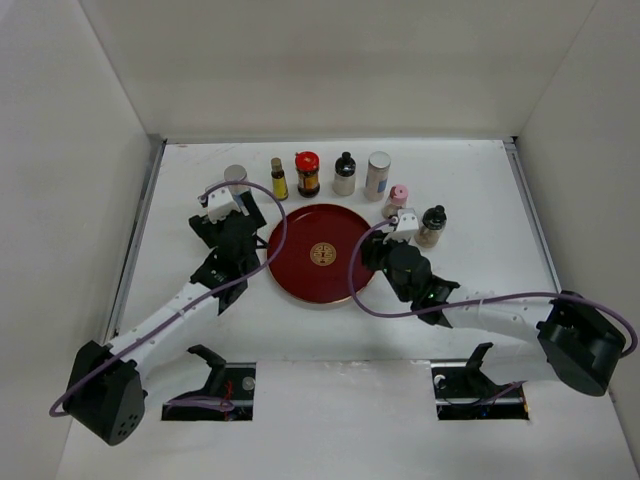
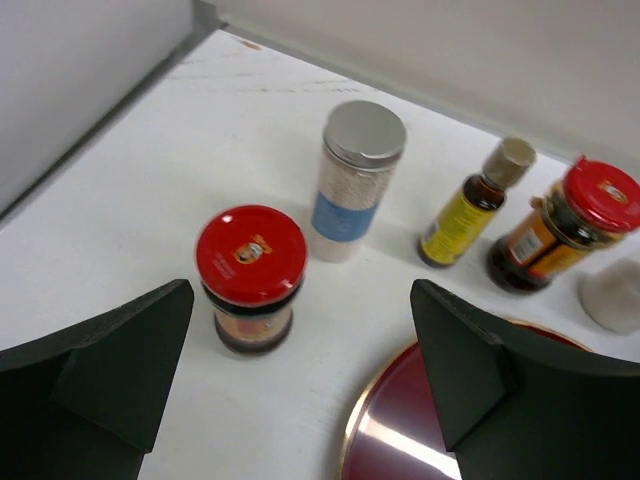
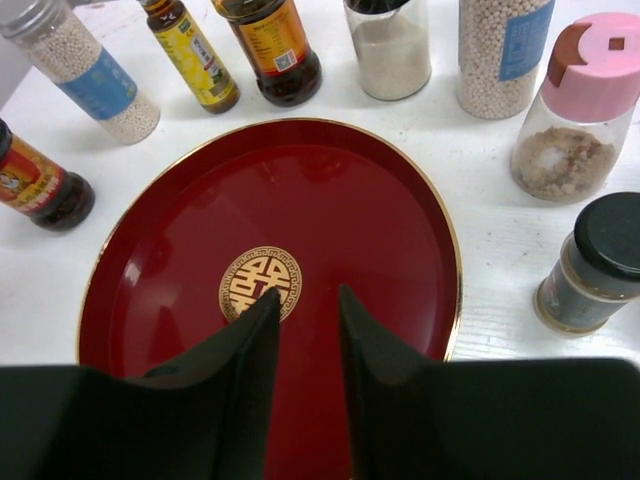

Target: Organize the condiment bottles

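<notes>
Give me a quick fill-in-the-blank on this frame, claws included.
1. The left claw is wide ___.
2. The right claw hangs over the round red ___.
3. The jar just ahead of the left claw has a ___ lid.
Missing words: open; tray; red.

I count eight condiment bottles: two red-lidded dark glass jars, two silver-lidded clear jars of white beads, two black-capped clear jars, one slim yellow-labelled bottle and one pink-capped jar. There is one dark red round tray.
</notes>
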Available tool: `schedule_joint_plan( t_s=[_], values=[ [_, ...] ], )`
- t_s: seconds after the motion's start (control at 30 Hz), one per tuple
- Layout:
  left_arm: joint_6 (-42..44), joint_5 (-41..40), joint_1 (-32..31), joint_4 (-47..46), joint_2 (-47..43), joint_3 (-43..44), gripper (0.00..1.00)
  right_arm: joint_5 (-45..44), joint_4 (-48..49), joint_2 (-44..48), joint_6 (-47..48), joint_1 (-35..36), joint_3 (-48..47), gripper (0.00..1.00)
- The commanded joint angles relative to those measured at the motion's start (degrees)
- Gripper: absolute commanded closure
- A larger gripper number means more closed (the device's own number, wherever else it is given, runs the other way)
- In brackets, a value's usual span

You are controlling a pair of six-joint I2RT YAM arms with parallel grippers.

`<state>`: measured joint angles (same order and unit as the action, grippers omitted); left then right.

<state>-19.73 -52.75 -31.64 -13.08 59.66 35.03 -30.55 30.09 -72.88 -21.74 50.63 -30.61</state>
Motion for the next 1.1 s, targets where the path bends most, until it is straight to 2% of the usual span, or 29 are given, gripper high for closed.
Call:
schedule_joint_plan(
  t_s=[0.0,0.03,0.07,0.1,0.13,0.23,0.33,0.47,0.67,0.93,1.07],
  values=[
    [4.1,-2.4,1.3,-1.2,-1.7,2.7,0.33,0.8,1.2,-0.6,-0.9,-0.4,-1.8,0.62],
    [4.2,-2.9,1.8,-1.2,-1.7,2.7,0.48,0.8,1.2,-0.7,-0.9,-0.4,-1.8,0.60],
    [4.1,-3.3,2.4,-0.8,-1.3,2.9,0.52,0.8,1.2,-0.7,-0.9,-0.6,-1.8,0.59],
    [4.4,-3.4,2.9,-0.7,-0.9,3.2,0.51,0.8,1.3,-0.7,-0.9,-0.8,-1.8,0.58],
    [4.7,-3.1,3.4,-0.5,-0.1,3.5,0.45,0.8,1.3,-0.7,-1.0,-1.1,-1.7,0.57],
    [3.7,-2.9,5.6,-0.3,3.2,4.0,0.23,1.0,0.9,-0.5,-1.2,-0.9,-1.8,0.53],
    [1.6,-0.8,7.6,0.2,7.4,5.7,0.14,1.2,1.2,-1.0,-1.2,-1.1,-1.8,0.45],
    [-1.2,2.6,10.8,0.3,12.3,7.5,0.13,1.6,1.2,-1.3,-0.7,-0.9,-2.1,0.34],
    [-2.7,5.3,14.7,-0.5,17.1,8.7,0.13,2.3,1.5,-1.0,-1.2,-1.0,-1.7,0.24],
    [-4.2,8.2,16.7,-1.6,21.1,8.5,0.22,2.9,1.1,-2.1,-1.4,-1.3,-2.1,0.21],
    [-5.1,11.3,17.2,-2.6,23.6,8.8,0.20,2.9,1.6,-2.0,-0.9,-1.1,-2.2,0.21]
  ],
)
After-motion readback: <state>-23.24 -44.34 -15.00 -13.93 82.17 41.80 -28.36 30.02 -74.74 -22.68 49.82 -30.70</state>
